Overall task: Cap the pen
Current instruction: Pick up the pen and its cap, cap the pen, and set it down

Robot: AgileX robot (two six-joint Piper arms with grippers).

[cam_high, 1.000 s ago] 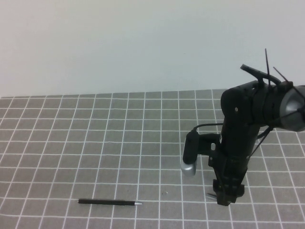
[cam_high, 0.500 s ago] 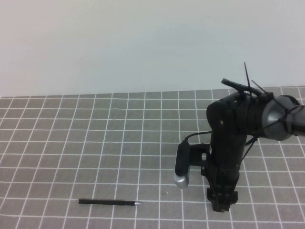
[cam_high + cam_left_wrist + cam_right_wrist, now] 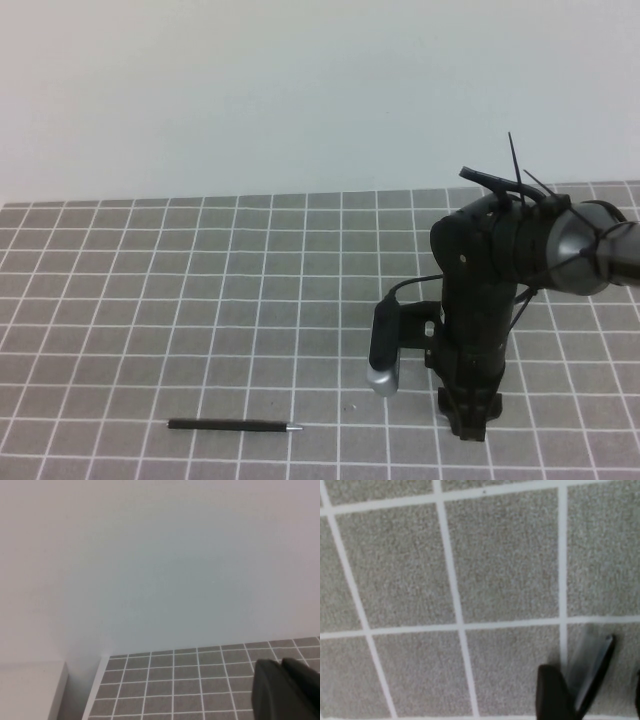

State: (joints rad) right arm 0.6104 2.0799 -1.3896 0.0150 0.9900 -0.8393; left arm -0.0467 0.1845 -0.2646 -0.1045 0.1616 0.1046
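The black pen [image 3: 235, 425] lies uncapped on the grey gridded mat [image 3: 200, 300] at the front left, its silver tip pointing right. My right gripper [image 3: 470, 425] points straight down at the mat, well to the right of the pen. In the right wrist view the pen cap [image 3: 594, 672], clear with a black clip, lies on the mat between the open fingers of the right gripper [image 3: 594, 682], against one fingertip [image 3: 552, 695]. The high view hides the cap under the gripper. My left gripper [image 3: 281, 665] shows only in its own wrist view, fingers together, holding nothing.
The mat's far edge meets a plain white wall [image 3: 300, 90]. The right arm's camera housing [image 3: 384, 345] hangs beside the wrist, toward the pen. In the left wrist view the mat's edge [image 3: 102, 680] borders a white ledge.
The right arm has shifted left and settled lower onto the mat. The small cap seen beside its fingertips a second ago is now hidden under the gripper. The pen has not moved.
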